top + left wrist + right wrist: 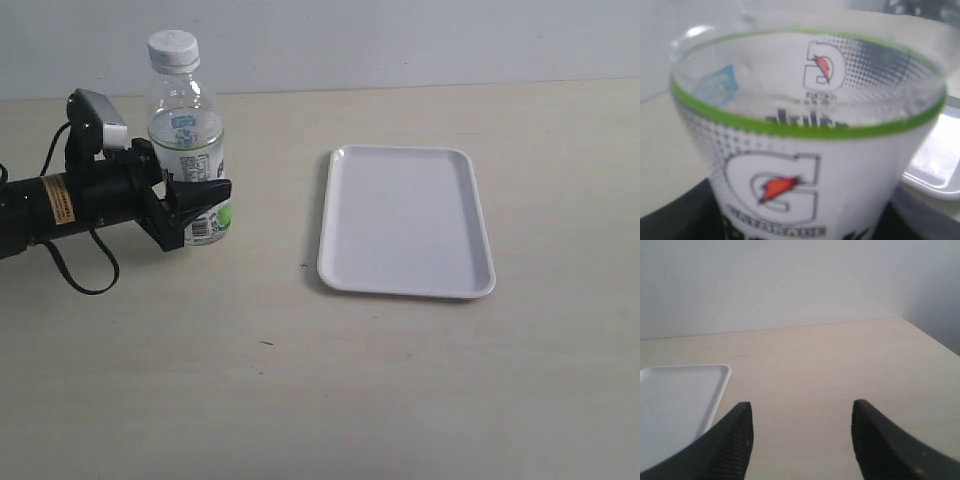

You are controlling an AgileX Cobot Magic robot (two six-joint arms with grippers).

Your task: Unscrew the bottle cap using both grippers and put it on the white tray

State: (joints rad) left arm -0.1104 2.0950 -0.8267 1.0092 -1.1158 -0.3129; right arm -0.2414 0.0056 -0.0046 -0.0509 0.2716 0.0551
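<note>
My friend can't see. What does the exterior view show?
The robot's black left end effector clasps an upright clear bottle, its white cap on, at the left of a pale table. A white tray lies flat to the right, apart from the bottle.

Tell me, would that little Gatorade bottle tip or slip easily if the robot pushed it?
Probably tippy: the Gatorade bottle stands tall and narrow, with the white cap high up. Its clear plastic wall looks thin, so it may flex under the left gripper clamping its label. The glossy label could be slippery.
</note>
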